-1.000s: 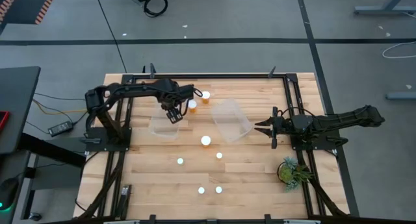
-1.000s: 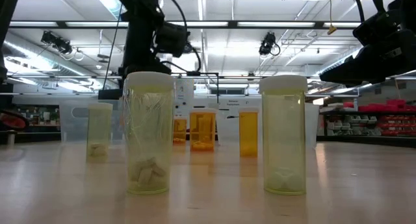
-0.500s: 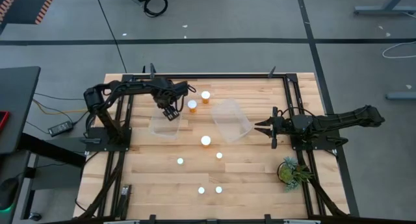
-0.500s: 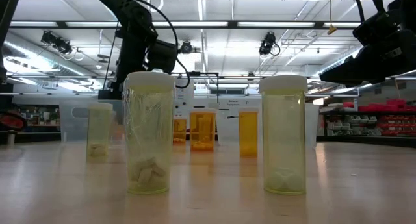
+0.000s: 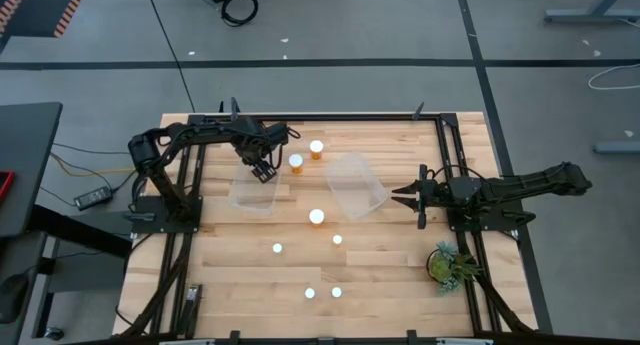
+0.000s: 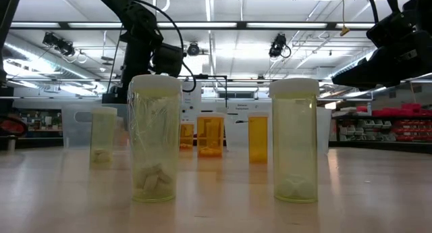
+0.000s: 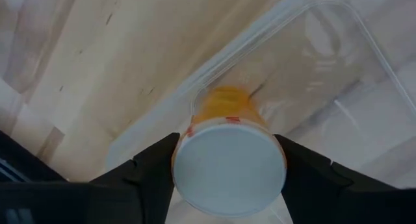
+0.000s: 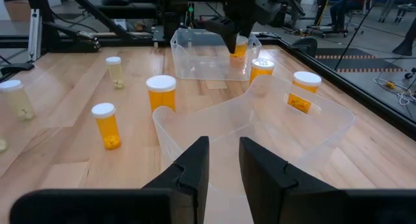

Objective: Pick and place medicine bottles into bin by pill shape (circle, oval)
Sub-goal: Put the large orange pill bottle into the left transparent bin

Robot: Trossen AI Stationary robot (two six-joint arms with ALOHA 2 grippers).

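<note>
Wooden desk (image 5: 400, 275) held two clear bins, none visibly filled: left hand (image 5: 264, 169) over the left bin (image 5: 250, 198) clamped an orange bottle (image 7: 229, 152), seven bottles left on the desk, right hand (image 5: 412, 197) part open, waiting beside the right bin (image 5: 356, 185).

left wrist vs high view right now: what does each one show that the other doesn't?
Left wrist only: an orange bottle with a white cap sits between the left gripper's fingers, directly over the clear bin.

High only: the whole table, the second bin, loose bottles such as the big-capped one, the plant, and the right gripper part open and waiting beside the second bin.

Both: the left gripper over the same clear bin on the wood top.
</note>
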